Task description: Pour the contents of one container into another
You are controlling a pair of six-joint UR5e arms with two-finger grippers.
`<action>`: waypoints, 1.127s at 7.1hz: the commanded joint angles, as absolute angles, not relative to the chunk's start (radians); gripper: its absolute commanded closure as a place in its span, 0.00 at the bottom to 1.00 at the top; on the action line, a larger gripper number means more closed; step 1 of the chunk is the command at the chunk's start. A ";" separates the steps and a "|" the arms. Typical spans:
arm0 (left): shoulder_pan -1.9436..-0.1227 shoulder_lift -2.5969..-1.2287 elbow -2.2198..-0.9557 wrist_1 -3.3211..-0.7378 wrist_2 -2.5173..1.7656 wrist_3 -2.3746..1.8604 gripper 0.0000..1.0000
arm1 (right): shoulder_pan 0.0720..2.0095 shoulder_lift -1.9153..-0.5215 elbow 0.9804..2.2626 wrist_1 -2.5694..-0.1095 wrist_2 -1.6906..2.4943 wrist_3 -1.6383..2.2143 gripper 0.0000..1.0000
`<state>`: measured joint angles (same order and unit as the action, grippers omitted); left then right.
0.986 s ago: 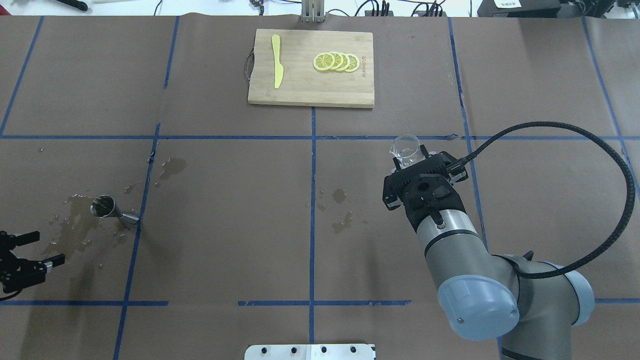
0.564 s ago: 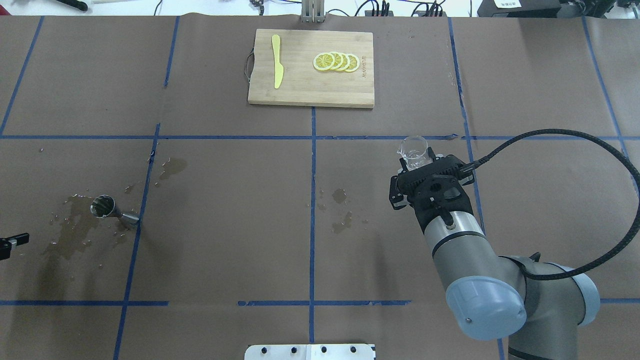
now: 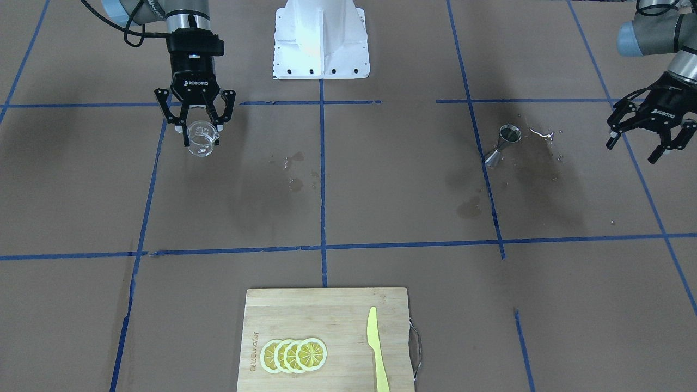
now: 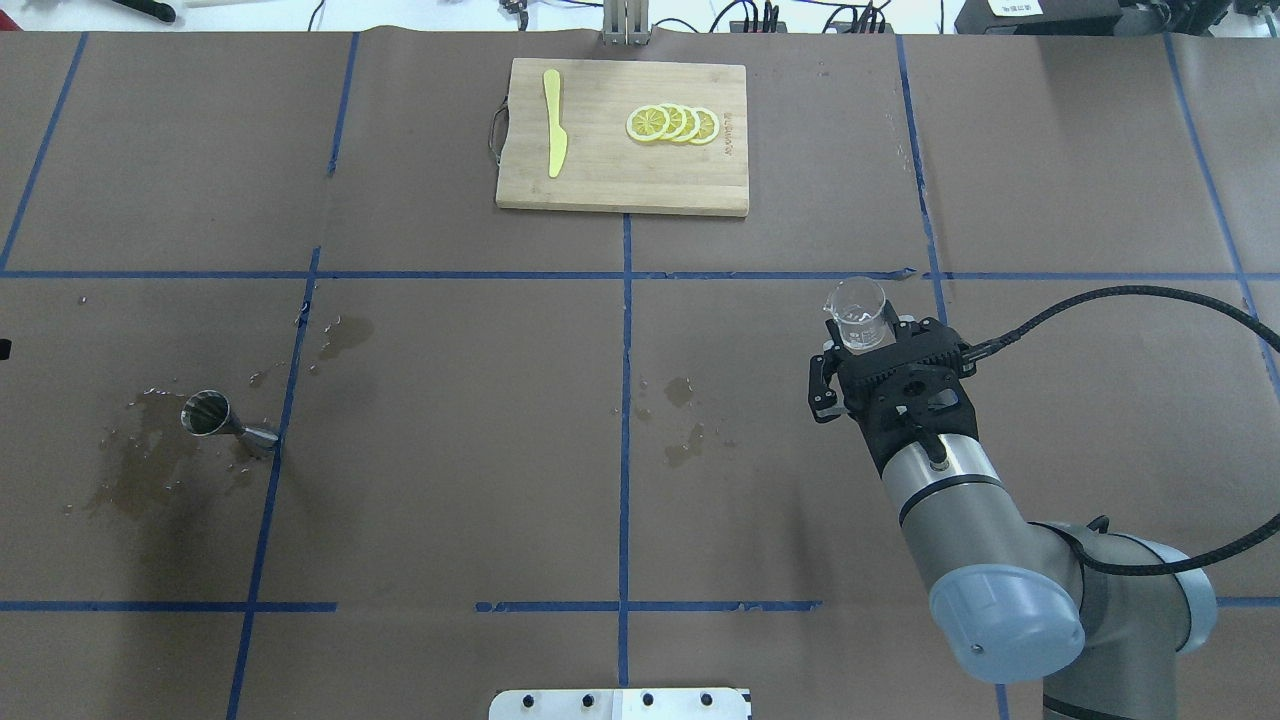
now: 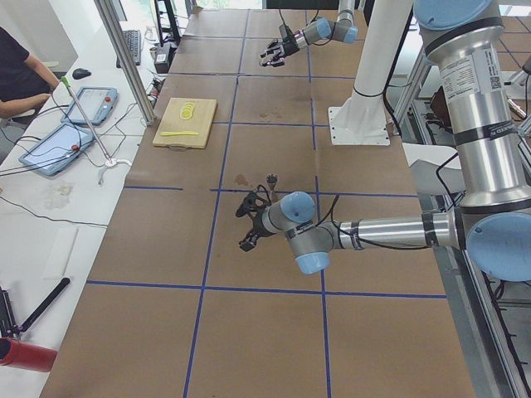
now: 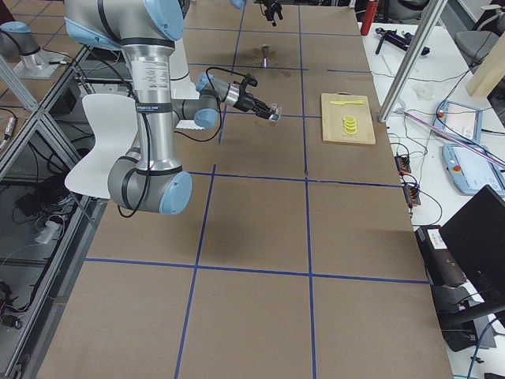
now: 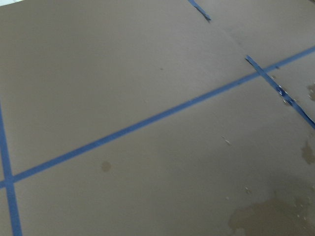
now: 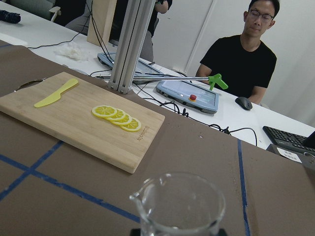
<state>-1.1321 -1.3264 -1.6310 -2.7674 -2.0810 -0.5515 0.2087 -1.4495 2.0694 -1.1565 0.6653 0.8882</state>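
Two grippers to note, well apart. On the right: right gripper point(image 3: 200, 140) clamped round the cup point(image 4: 860, 312), upright, lip toward the robot's left, seemingly held clear of the table point(image 4: 450, 520). On the left: left gripper point(image 3: 642, 140) spread wide, grasping nothing, out beyond the jigger point(image 4: 228, 425) well inside the table's edge.

Jigger upright beside a tape line, mouth up, amid a wet patch point(image 4: 130, 475); well apart from the cup, almost the table's width between them. More drops point(image 4: 682, 420) near the middle. Nothing clearly visible in the cup from the right wrist view; level in the jigger too small to tell.

Judging by the near-empty look of the cup and the wet round the jigger: pour probably done already, with some spilt, and the step in hand likely putting the cup away on the right side. Next, then: straight descent, cup kept level, base flat on the paper before any release, then a clean lift away. If liquid does remain: long carry across to the jigger, lip right over its narrow mouth, slow tilt to avoid adding to the puddle.
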 commanded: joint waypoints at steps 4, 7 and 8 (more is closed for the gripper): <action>-1.272 -1.411 -1.725 -2.337 -2.269 -0.545 0.00 | 0.206 -1.460 2.054 -1.152 0.643 0.975 1.00; -1.269 -1.408 -1.814 -2.208 -2.345 -0.543 0.00 | 0.195 -1.479 2.025 -1.152 0.608 1.049 1.00; -1.270 -1.398 -1.828 -2.200 -2.394 -0.543 0.00 | 0.190 -1.492 2.016 -1.152 0.598 1.060 1.00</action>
<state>-1.2690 -1.4065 -1.8001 -2.2322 -2.3327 -0.5432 0.1960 -1.4797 2.0297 -1.1520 0.6131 1.0336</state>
